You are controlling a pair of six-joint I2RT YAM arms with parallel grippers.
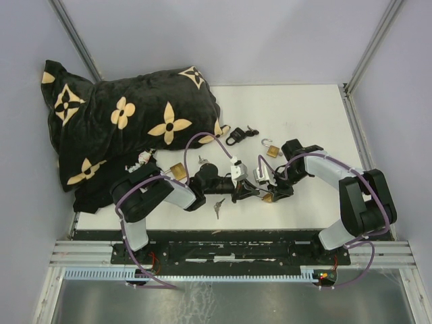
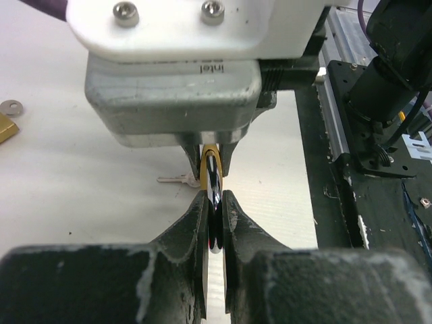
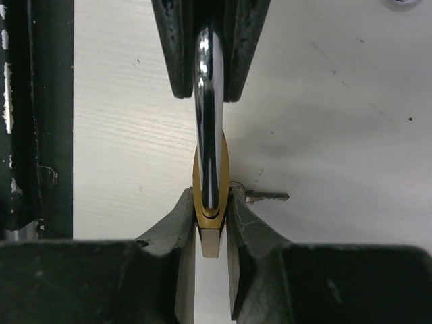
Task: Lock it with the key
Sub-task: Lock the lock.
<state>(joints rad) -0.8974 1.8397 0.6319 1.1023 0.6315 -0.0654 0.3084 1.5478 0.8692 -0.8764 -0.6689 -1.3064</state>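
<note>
A brass padlock (image 3: 210, 177) hangs between my two grippers over the table's middle (image 1: 268, 197). My right gripper (image 3: 210, 197) is shut on its brass body. My left gripper (image 2: 214, 197) is shut on its shiny steel shackle (image 2: 214, 209), which runs from the body up to the left fingers (image 3: 177, 61). A silver key (image 3: 268, 196) lies flat on the white table just past the padlock, on the far side (image 2: 177, 179); neither gripper holds it. In the top view the wrist cameras hide that key, and another loose key (image 1: 218, 206) lies near the front edge.
A black padlock with keys (image 1: 236, 137), an open brass padlock (image 1: 272, 148) and a third brass padlock (image 1: 177, 171) lie on the table. A black flower-print pillow (image 1: 128, 128) fills the back left. The black front rail (image 3: 37, 115) runs close beside the grippers.
</note>
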